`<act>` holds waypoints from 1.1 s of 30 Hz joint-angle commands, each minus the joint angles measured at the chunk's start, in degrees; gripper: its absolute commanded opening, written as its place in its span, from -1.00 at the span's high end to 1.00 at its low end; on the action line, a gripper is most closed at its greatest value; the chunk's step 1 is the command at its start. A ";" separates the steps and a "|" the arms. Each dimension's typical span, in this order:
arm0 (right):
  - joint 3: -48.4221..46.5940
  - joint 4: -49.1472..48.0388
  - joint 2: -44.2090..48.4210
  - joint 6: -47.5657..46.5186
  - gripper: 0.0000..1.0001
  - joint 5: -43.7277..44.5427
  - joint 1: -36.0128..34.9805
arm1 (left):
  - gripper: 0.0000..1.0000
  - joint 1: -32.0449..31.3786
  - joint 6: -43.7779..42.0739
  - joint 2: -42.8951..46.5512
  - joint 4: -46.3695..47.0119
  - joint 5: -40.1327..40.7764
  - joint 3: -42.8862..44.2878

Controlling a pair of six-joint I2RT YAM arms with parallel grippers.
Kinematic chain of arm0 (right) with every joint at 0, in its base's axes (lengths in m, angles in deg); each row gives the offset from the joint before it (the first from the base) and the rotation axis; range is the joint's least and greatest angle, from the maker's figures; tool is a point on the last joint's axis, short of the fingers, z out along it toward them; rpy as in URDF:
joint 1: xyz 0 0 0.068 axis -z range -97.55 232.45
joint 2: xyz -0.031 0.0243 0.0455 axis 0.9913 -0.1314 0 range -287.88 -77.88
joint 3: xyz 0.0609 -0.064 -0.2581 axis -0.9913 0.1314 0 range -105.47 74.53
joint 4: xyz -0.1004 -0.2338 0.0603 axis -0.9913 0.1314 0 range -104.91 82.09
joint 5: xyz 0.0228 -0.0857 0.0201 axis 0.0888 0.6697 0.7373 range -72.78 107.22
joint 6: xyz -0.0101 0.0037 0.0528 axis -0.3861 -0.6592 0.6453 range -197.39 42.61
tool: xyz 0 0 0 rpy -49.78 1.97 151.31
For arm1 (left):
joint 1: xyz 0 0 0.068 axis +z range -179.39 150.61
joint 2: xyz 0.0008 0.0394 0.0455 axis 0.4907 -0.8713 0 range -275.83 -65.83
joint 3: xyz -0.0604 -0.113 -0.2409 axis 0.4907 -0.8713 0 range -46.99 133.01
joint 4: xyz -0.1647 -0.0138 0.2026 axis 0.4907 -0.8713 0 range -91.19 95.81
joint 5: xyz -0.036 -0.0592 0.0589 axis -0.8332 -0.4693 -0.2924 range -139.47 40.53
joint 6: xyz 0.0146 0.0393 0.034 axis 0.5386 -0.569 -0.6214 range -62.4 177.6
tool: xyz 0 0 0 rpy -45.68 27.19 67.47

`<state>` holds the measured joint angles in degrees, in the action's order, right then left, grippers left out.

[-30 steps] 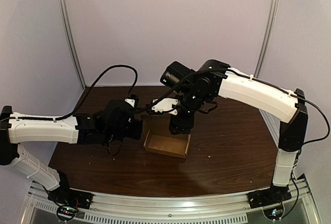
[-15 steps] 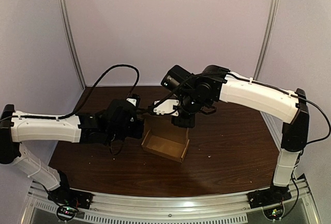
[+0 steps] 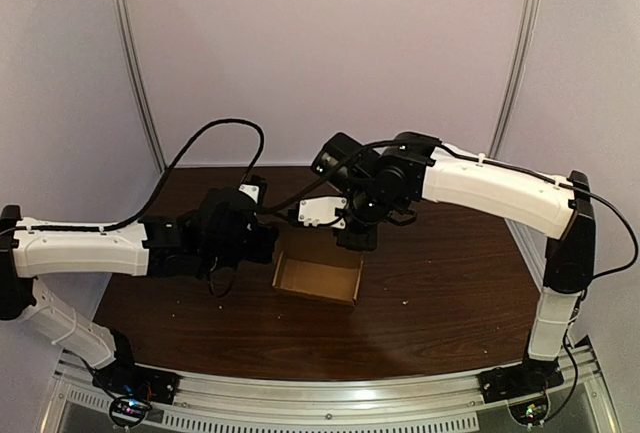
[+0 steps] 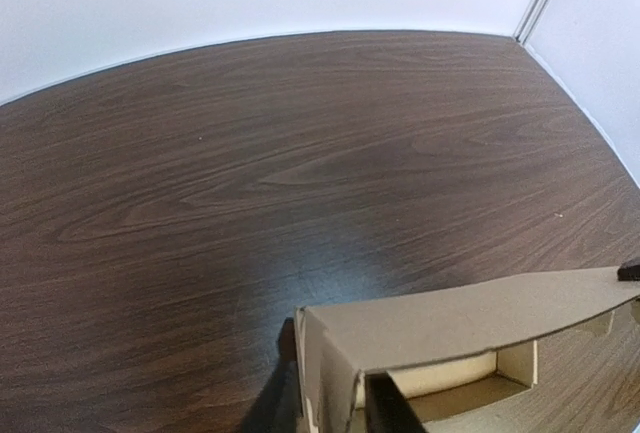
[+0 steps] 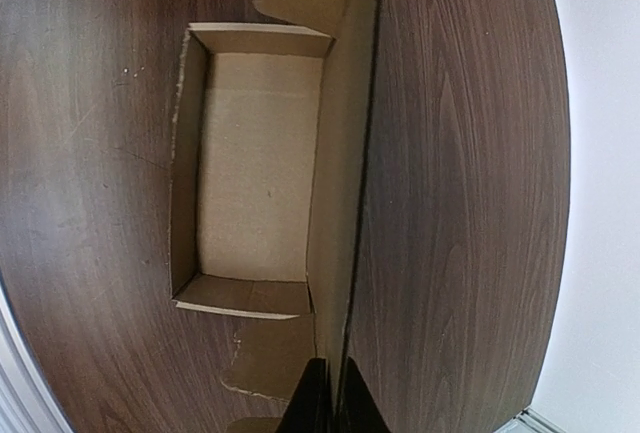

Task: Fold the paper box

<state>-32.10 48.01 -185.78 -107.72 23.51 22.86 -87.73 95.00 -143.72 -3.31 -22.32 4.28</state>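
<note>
1. The paper box (image 3: 318,281) sits with its top open on the table (image 3: 450,283), between my two grippers; inside it I see only its own bare cardboard floor.
2. My left gripper (image 4: 330,408) is at the left end of the box, narrow, with the left end of the tall back flap between the fingers.
3. My right gripper (image 5: 330,398) is at the far side of the box, pinched on the edge of the tall back flap.
4. A loose flap shows beyond each short end of the box.
</note>
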 commanded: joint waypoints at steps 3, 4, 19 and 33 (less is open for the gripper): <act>2.62 -2.50 1.79 -0.63 0.91 4.22 0.56 | 0.21 -0.22 -5.36 4.28 3.00 -3.96 -3.37; 2.84 -2.91 1.80 -0.88 0.93 4.56 0.73 | 0.19 -0.24 -5.75 5.57 4.31 -4.48 -5.18; 7.84 -9.35 3.52 -3.57 1.00 6.63 1.09 | -0.08 -0.20 -15.83 1.49 37.34 -10.14 -24.04; 7.32 -7.99 3.24 -2.90 1.00 6.74 1.14 | -0.04 -0.20 -26.03 -21.56 83.79 -15.10 -31.57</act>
<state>-24.41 39.31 -183.64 -110.87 29.06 23.69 -87.73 70.77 -162.30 65.58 -34.18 -27.35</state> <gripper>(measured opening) 0.016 0.533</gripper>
